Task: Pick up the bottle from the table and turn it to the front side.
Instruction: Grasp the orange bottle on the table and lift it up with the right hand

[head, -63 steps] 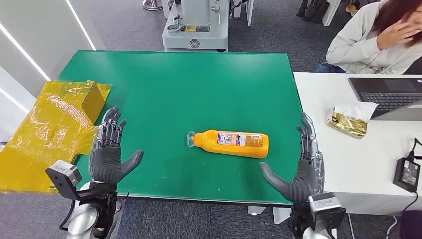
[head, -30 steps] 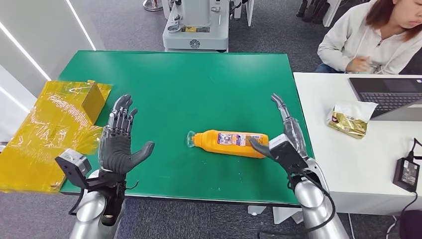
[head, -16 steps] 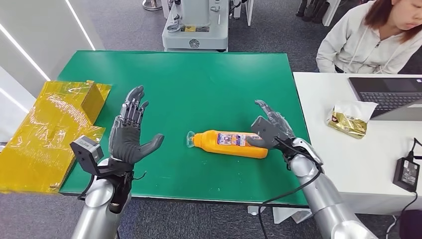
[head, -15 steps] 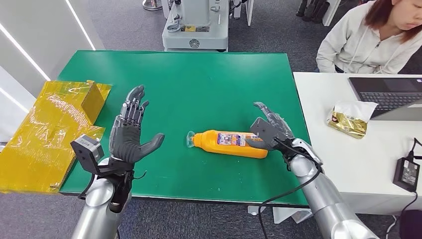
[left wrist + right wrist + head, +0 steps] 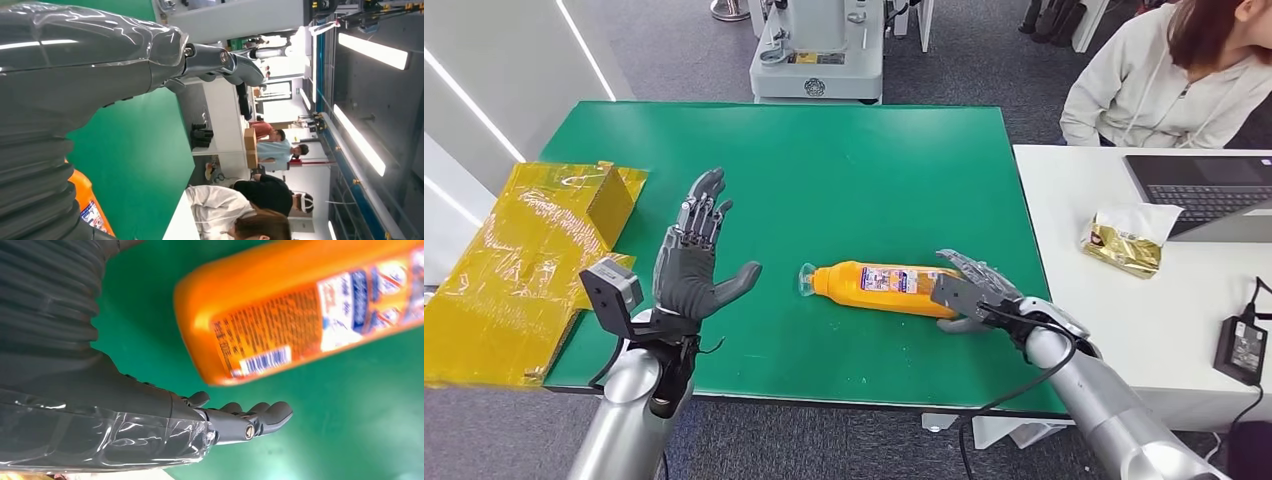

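An orange bottle [image 5: 879, 285] lies on its side on the green table [image 5: 824, 170], clear cap pointing left, printed label facing up. My right hand [image 5: 969, 290] sits low at the bottle's base end with its fingers spread. In the right wrist view the bottle [image 5: 300, 305] shows a barcode, and a gap of green separates it from the straight fingers [image 5: 250, 422]. My left hand [image 5: 694, 265] is raised left of the cap, palm toward the bottle, fingers apart, holding nothing. The left wrist view shows that hand [image 5: 75, 75] and a sliver of the bottle [image 5: 90, 210].
Crumpled yellow wrapping with a box [image 5: 524, 250] hangs over the table's left edge. A white desk [image 5: 1144, 330] to the right carries a laptop [image 5: 1204, 190], a gold packet [image 5: 1124, 245] and a power adapter [image 5: 1242, 350]. A person [image 5: 1174, 80] sits behind it. A grey machine base [image 5: 816, 60] stands beyond the table.
My right hand came from the table's front right corner, swung in and lowered to the bottle's base. My left hand rose and moved forward and right. The bottle stayed put.
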You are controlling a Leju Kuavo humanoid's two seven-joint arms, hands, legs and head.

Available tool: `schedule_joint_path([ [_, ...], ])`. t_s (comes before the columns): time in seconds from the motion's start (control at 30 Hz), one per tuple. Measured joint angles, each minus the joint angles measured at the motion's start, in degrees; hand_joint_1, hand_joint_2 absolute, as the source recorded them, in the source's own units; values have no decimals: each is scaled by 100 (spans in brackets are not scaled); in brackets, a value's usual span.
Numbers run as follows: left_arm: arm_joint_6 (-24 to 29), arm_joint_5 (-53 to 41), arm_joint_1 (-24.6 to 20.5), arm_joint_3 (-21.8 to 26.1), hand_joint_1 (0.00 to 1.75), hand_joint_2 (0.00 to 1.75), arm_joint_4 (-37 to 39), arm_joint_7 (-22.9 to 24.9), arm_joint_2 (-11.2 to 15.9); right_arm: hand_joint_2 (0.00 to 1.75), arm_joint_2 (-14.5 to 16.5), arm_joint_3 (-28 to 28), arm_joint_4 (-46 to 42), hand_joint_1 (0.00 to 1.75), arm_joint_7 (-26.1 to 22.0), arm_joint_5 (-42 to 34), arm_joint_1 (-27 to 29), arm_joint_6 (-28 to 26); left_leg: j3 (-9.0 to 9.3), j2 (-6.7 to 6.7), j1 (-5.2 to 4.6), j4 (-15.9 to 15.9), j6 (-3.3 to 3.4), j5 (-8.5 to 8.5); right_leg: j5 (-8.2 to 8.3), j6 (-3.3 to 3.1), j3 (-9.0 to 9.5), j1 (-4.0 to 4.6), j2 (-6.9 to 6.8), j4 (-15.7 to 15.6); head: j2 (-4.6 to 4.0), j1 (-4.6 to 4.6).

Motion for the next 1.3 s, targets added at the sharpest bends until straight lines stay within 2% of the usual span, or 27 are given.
schedule_joint_path([
  [0.17,82,-3,9,-26,0,175,30,-4,26,175,-301,397,-152,0,92,187,11,-149,-1,1,0,-1,0,-1,0,0,-1,0,1,0,0,-1],
  [0.33,102,-4,8,-66,0,175,84,-9,49,175,-462,641,-228,0,156,380,10,-348,-1,1,0,-1,0,-1,0,0,-1,0,0,0,0,1],
  [0.5,114,-23,-3,-70,0,175,251,-39,52,175,-544,843,-245,0,283,778,38,-971,0,2,0,-1,0,-1,0,0,-1,0,2,1,0,1],
  [0.7,104,-221,-18,-110,0,175,410,-173,48,175,-473,902,-278,0,138,939,-83,-1937,-4,4,0,-1,0,0,0,0,-1,0,4,4,0,1],
  [0.83,-20,-390,-94,-265,0,175,429,-190,36,175,-195,902,-328,0,148,979,-492,-2069,-1,9,1,-1,-2,1,1,-1,-3,0,11,5,0,0],
  [1.03,-236,-469,-102,-463,0,175,429,-213,17,175,435,903,-111,0,51,762,-930,-1961,0,8,3,-3,-3,3,1,-2,-3,2,11,8,0,-1],
  [1.2,-362,-517,-156,-634,0,175,437,-215,8,175,1134,974,726,0,155,600,-1426,-1489,-2,10,2,-4,-4,4,1,-2,-7,2,13,9,0,1],
  [1.3,-378,-516,-192,-709,0,175,445,-190,3,175,1474,1032,1188,0,187,579,-1663,-1401,-1,9,2,-3,-4,4,1,-2,-7,2,12,9,0,1],
])
